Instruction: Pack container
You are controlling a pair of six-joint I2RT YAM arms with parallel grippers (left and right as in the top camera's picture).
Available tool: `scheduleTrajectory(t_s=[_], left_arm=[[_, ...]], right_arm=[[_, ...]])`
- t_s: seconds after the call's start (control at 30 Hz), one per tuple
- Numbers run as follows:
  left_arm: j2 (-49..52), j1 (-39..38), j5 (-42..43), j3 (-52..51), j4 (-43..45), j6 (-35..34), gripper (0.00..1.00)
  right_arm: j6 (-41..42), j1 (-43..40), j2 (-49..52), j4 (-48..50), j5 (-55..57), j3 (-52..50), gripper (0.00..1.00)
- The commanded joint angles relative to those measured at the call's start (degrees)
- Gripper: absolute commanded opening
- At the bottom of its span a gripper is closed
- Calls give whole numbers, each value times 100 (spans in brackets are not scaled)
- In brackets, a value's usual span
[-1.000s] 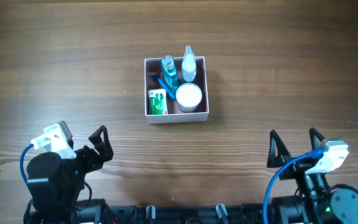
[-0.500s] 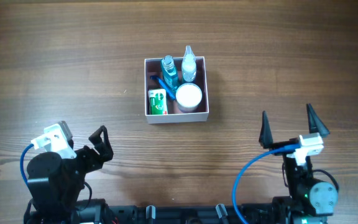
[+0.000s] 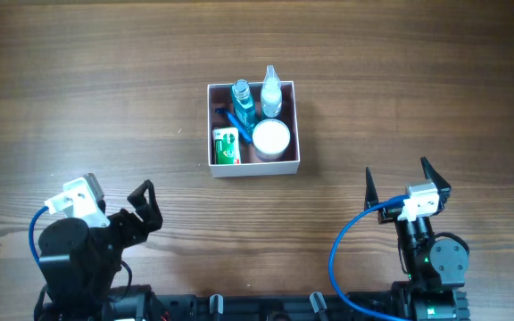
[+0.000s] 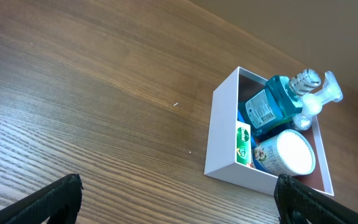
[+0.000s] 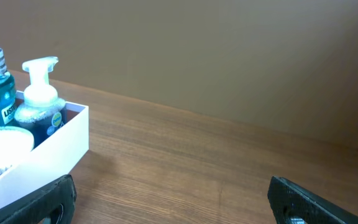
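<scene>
The container [image 3: 295,125], a square white box with a pink inside, stands at the middle of the table. It holds a blue bottle [image 3: 241,98], a clear pump bottle [image 3: 270,94], a round white-lidded jar [image 3: 270,136] and a green packet [image 3: 227,146]. It also shows in the left wrist view [image 4: 222,149] and the right wrist view [image 5: 55,146]. My left gripper [image 3: 145,203] is open and empty at the front left. My right gripper [image 3: 402,183] is open and empty at the front right. Both are well apart from the container.
The wooden table [image 3: 105,80] runs all round the container. A blue cable [image 3: 351,245] loops beside the right arm, and another [image 3: 34,230] by the left arm.
My right arm has swung left and forward, its open fingers now nearer the container. The left arm and the container's contents have not moved.
</scene>
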Motion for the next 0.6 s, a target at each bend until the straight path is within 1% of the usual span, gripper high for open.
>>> scheduleTrajectory(t_s=[0.0,0.53,0.57], left_arm=[[-35,-44,68,-46,11,-50,100],[-35,-44,68,-46,11,-50,100],[-37,-44,-11,-46,-9,68,100]], right_arm=[[-81,-24,13,22,-4,-4,100],[-81,-24,13,22,-4,-4,100],[-81,-24,13,22,-4,-4,100]])
